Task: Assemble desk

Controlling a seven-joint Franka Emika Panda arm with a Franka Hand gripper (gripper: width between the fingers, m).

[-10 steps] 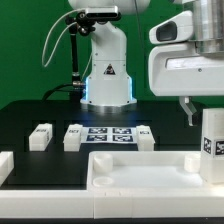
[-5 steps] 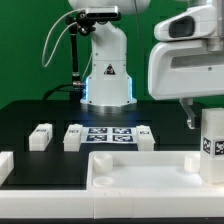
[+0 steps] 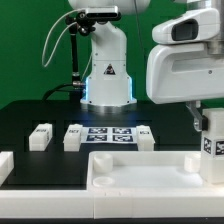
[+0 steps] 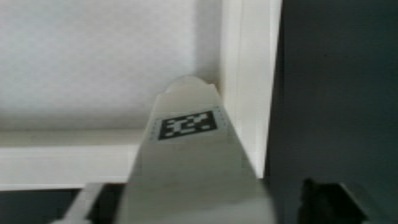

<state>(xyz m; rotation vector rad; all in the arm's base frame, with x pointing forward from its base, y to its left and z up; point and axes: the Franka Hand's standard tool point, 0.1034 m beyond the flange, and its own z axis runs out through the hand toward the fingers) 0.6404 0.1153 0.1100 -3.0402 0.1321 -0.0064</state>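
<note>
Here's the tool (image 3: 200,120) low over the near corner of the desk panel (image 3: 130,172), and a leg (image 3: 212,150) stands upright right beneath it. That white block rises between the tool's fingers and rests in the corner of the panel's shallow rim. From the exterior view one finger (image 3: 193,118) hangs just beside the leg, and the other is out of frame to the right. The wrist view looks straight down the leg (image 4: 192,170) to its tag (image 4: 187,125), with the panel's rim corner (image 4: 249,60) right at the leg's far end. So the jaws straddle the leg, but I can't tell whether the pads are pressing on it or standing a touch off. Both views leave that contact unclear. My read is that we're at the first leg, being fitted into its corner of the panel. A spare leg (image 3: 40,136) lies on the black counter (image 3: 30,112), well away from the tool. Beside it sits the marker board (image 3: 108,133), with more white blocks at either end. The next move calls for a sure, square hold on the upright leg. Then it needs a careful press or twist to seat it, keeping it vertical so it doesn't lean against the rim. Any tilt here could jam it or tip it over.
</note>
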